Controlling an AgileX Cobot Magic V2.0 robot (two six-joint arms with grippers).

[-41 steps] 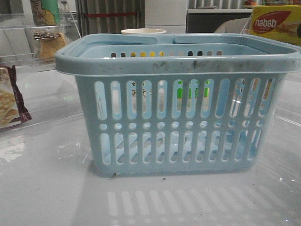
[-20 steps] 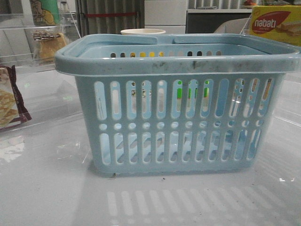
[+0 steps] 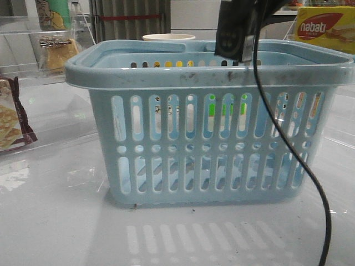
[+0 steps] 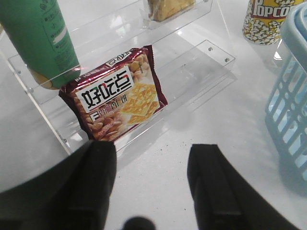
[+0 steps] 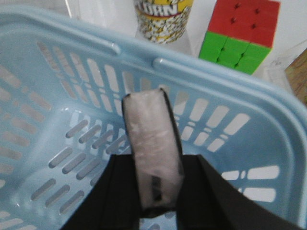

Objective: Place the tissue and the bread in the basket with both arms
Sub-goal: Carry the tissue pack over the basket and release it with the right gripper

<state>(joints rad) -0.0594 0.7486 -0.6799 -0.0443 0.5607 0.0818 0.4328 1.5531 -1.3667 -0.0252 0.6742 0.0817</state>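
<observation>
The light-blue basket (image 3: 211, 144) stands in the middle of the table. My right gripper (image 5: 156, 165) is shut on the tissue (image 5: 151, 139), a flat dark-edged pack held edge-on over the basket's inside (image 5: 72, 143). From the front the tissue (image 3: 233, 33) hangs at rim height near the basket's back right. The bread (image 3: 58, 51) sits in a clear shelf at the far left, also showing as bread (image 4: 168, 7) beyond my left gripper (image 4: 153, 153). That gripper is open over bare table, with nothing between its fingers.
A maroon cracker bag (image 4: 117, 98) leans on the clear acrylic shelf (image 4: 201, 52), with a green bottle (image 4: 41, 38) beside it. A popcorn cup (image 5: 163, 17) and a colour cube (image 5: 240, 36) stand behind the basket. A yellow nabati box (image 3: 324, 27) is at back right. A black cable (image 3: 310, 177) hangs before the basket.
My right arm has come down into the front view with the tissue, over the basket's back right, and its cable now hangs in front. The basket has not moved.
</observation>
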